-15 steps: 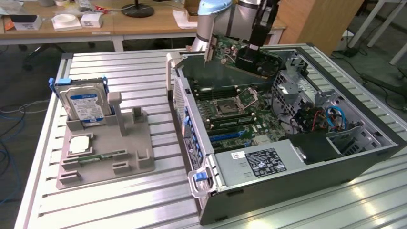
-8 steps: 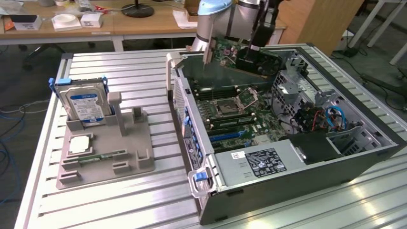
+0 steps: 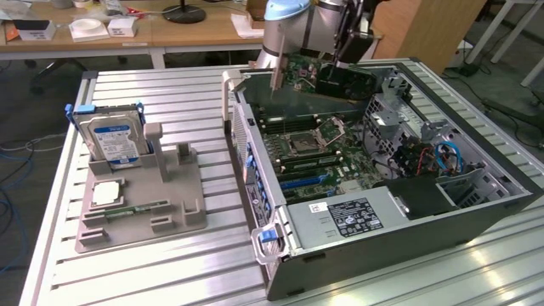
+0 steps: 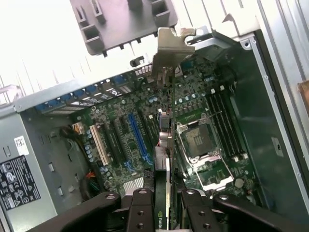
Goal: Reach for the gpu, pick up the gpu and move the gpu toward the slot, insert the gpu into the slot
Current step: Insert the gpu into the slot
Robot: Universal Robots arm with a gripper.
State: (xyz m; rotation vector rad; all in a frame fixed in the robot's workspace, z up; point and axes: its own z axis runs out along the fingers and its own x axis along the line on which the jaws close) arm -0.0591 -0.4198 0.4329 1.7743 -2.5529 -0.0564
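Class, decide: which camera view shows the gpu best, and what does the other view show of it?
The exterior view: the gpu's broad face and bracket show as the pincer holds it above the open computer case. The wrist view sees it edge-on between the pincer's fingers, bracket farthest away.

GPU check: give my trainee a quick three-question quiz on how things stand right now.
1. True or false: the gpu is already seated down inside the computer case.
2. What is the gripper shut on? A) a memory stick B) the gpu C) a cable
3. Fill in: the hard drive stands in the grey holder on the exterior view's ____ of the case.

Key: 1 false, it is held up over the open case; 2 B; 3 left.
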